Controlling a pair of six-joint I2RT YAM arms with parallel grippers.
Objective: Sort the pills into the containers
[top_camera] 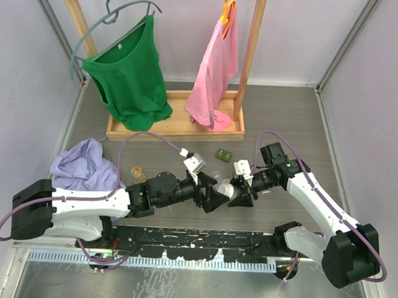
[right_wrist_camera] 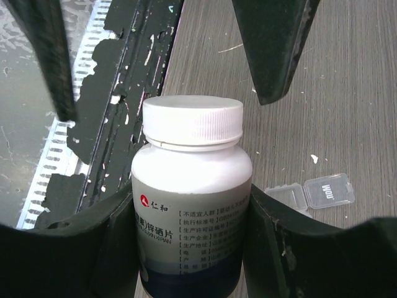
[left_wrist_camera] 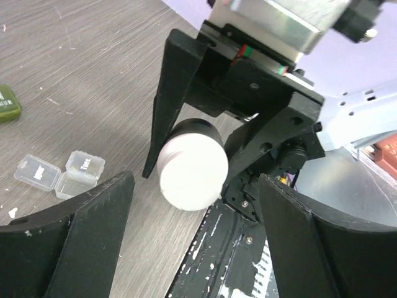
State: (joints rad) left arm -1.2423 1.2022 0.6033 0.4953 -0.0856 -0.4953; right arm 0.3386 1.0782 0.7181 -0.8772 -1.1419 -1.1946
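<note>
- The right gripper (top_camera: 242, 194) clenches the body of a round white plastic pill bottle (right_wrist_camera: 191, 180), holding it off the grey wooden table (top_camera: 287, 120).
- The left gripper (top_camera: 215, 198) stands spread around the bottle's white cap (right_wrist_camera: 192, 121), grasping nothing.
- The bottle looks stiff, light and glossy, so the cap's rim seems the best hold.
- The clear colourless pill box (left_wrist_camera: 59, 176) lies open nearby. It is probably featherlight and prone to skidding.
- The dark green pill box (left_wrist_camera: 7, 103) sits beyond it.

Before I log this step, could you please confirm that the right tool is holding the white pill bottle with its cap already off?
Not quite: the cap is on the white pill bottle, as the right wrist view shows. The right tool is holding it.
</note>
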